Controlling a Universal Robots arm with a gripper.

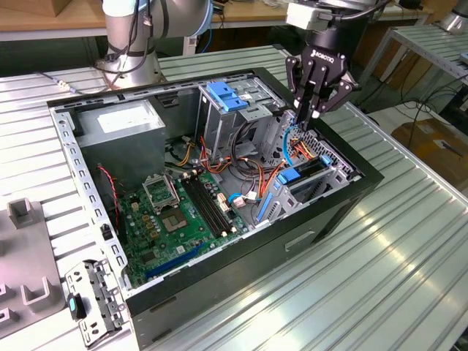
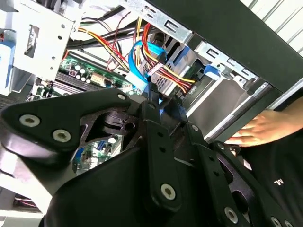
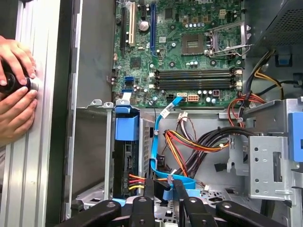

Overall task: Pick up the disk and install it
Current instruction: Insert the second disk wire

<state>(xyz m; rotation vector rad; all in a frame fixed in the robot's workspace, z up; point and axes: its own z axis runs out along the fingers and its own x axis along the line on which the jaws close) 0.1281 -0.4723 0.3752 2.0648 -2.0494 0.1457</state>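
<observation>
Hovering fingers (image 1: 313, 110) — beside the disk (image 3: 127, 156), installed.

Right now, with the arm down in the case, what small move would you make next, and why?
Probably ease the claw straight up and slowly. The disk already stands on edge in its bay, blue rail uppermost, with wires at its end. In the first wrist view the claw sits low beside it, right at the blue cable, so a sideways move could snag it.
</observation>
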